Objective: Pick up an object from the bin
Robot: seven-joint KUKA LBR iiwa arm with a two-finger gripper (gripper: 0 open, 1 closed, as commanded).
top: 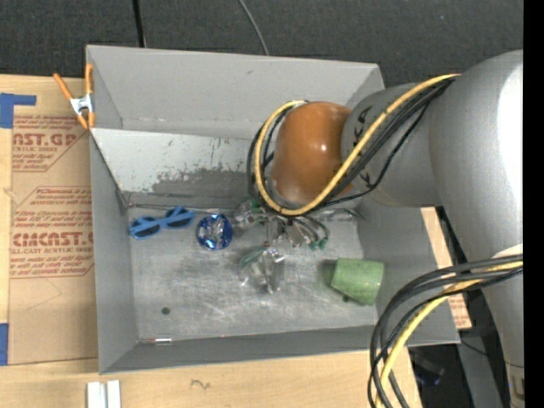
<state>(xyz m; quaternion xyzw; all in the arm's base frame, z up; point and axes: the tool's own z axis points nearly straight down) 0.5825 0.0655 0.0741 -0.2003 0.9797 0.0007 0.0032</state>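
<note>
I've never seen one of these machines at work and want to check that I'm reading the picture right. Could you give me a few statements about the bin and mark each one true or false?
1. Blue glasses lie in the left part of the bin. True.
2. The green lump lies left of the glasses. False: it lies on the right, past the tool.
3. A blue ball lies between the glasses and the tool. True.
4. The tool touches the green lump. False: bare floor shows between them.
5. The arm comes in from the left. False: it comes in from the right.
</note>
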